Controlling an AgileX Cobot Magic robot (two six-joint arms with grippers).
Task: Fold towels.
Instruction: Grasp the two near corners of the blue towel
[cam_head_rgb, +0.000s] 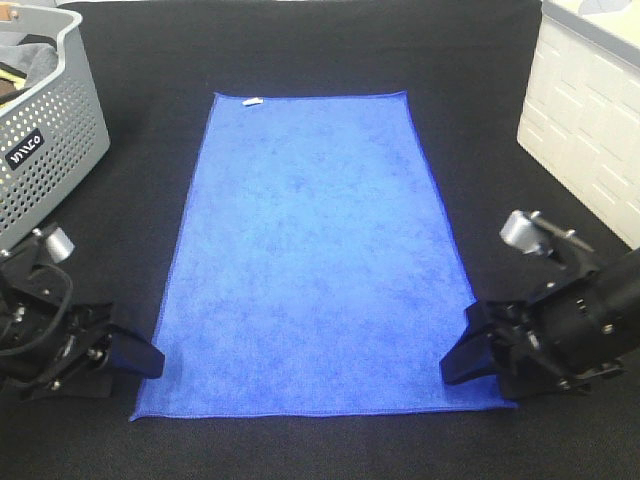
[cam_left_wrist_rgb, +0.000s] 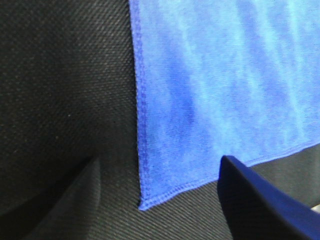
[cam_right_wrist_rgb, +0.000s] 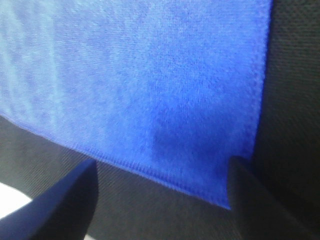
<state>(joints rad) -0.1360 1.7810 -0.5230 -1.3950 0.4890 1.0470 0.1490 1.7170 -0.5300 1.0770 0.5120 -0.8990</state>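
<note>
A blue towel (cam_head_rgb: 310, 260) lies flat and spread out lengthwise on the black table, with a small white tag (cam_head_rgb: 252, 101) at its far edge. My left gripper (cam_head_rgb: 142, 362) is open at the towel's near left corner. In the left wrist view the towel corner (cam_left_wrist_rgb: 144, 202) lies between the two dark fingers (cam_left_wrist_rgb: 260, 205) of the left gripper (cam_left_wrist_rgb: 160, 200). My right gripper (cam_head_rgb: 462, 350) is open at the near right corner. In the right wrist view the towel corner (cam_right_wrist_rgb: 222, 197) lies between the fingers (cam_right_wrist_rgb: 60, 205) of the right gripper (cam_right_wrist_rgb: 160, 195). Neither gripper holds the cloth.
A grey perforated basket (cam_head_rgb: 45, 150) with cloth inside stands at the back left. A white brick-patterned block (cam_head_rgb: 590, 120) stands along the right edge. The black table surface (cam_head_rgb: 480, 150) surrounds the towel.
</note>
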